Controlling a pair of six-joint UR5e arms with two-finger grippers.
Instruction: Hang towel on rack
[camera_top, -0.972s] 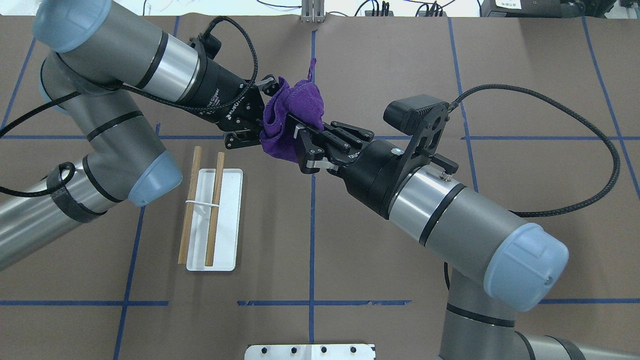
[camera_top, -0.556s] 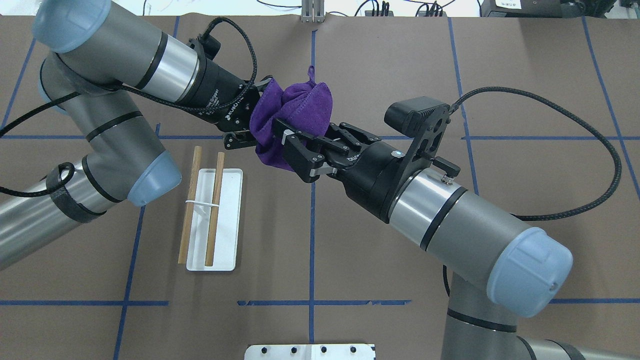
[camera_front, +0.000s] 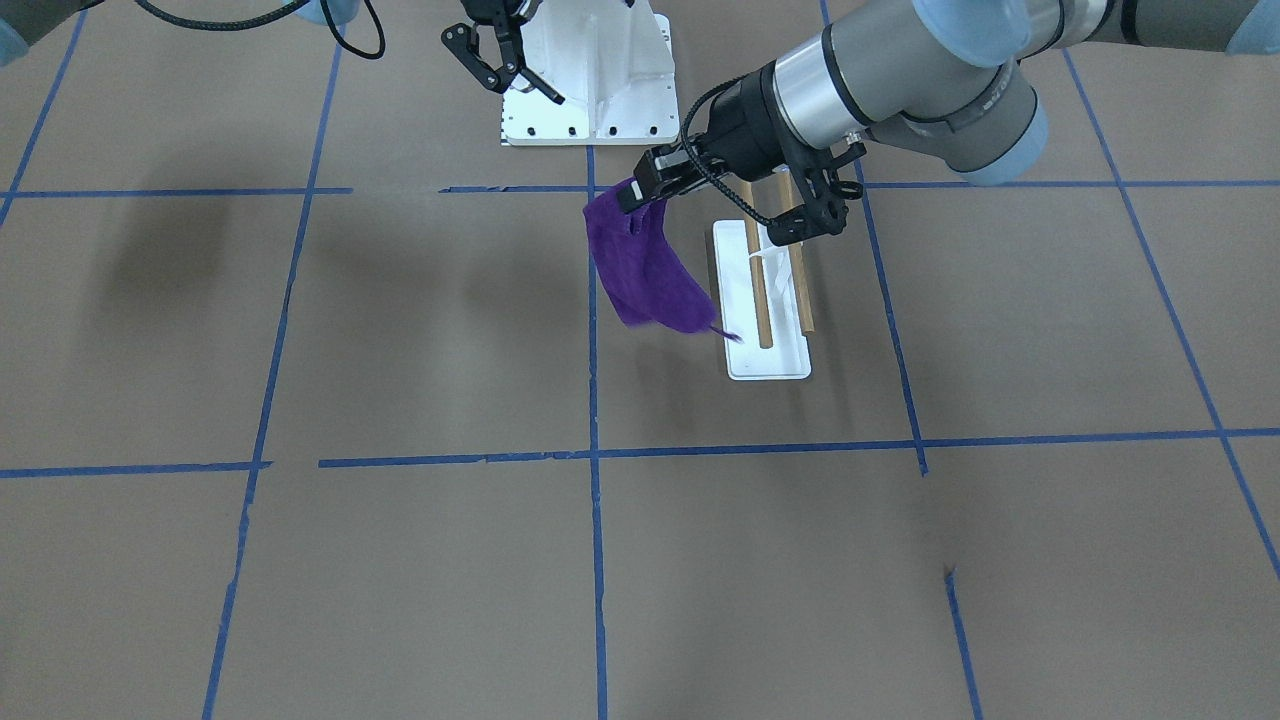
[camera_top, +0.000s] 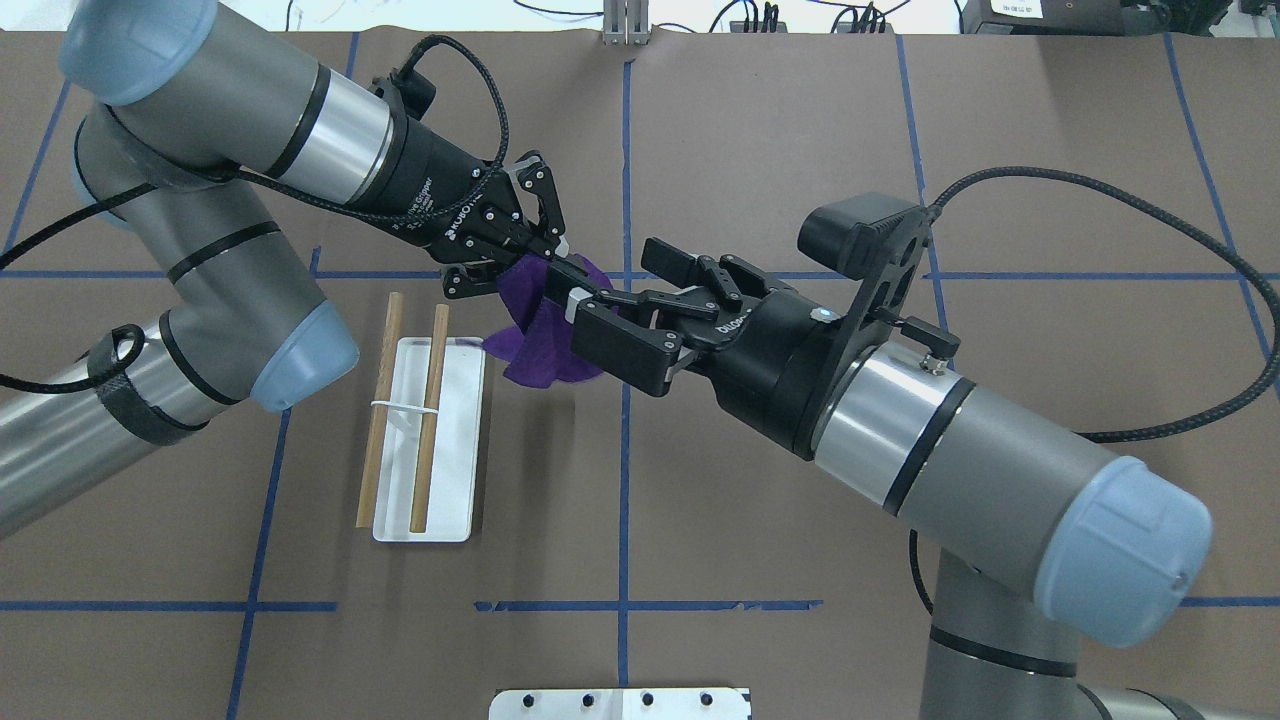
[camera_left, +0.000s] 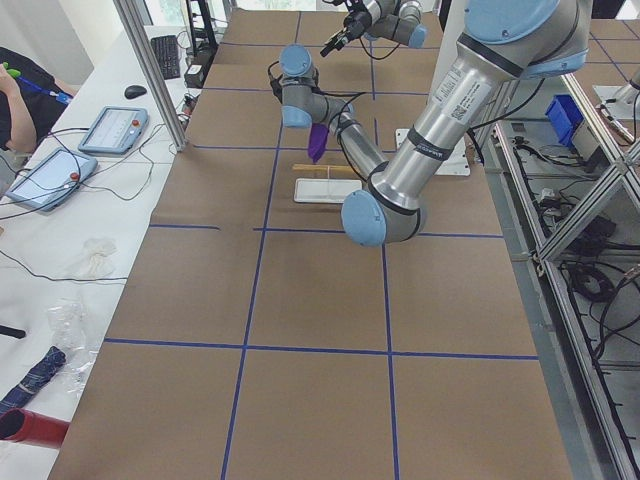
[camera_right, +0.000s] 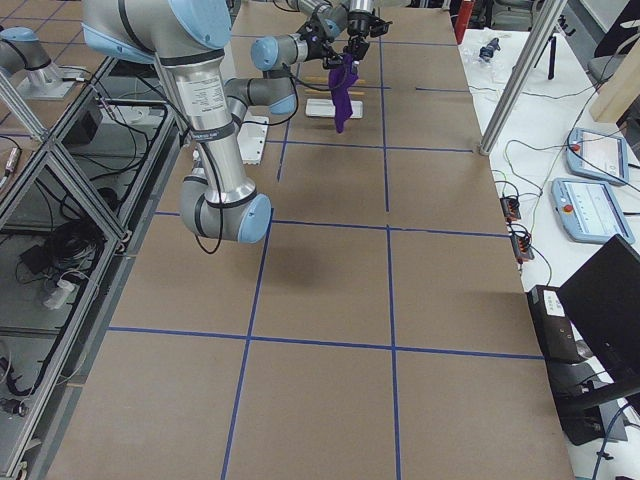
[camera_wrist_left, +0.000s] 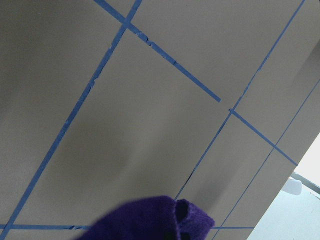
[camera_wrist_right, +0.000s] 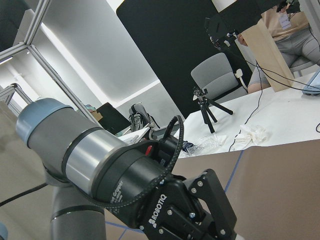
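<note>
The left tool (camera_top: 540, 262) is gripping a purple towel (camera_top: 540, 345) that is hanging above the desk (camera_top: 760, 540) just beside the rack (camera_top: 455, 450), while the right tool (camera_top: 615, 278) is hovering close by, fingers spread wide.

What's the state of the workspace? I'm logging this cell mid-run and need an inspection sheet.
Surface: brown table, blue tape grid.
Job's things: purple towel hangs beside the rack, not on it.
Clutter: white bolted plate at robot's edge.
Grippers: left gripper shut on towel; right gripper open, off it.
Cables: black cables loop from both wrists.
Surroundings: tablets on side bench; person beside it.
</note>
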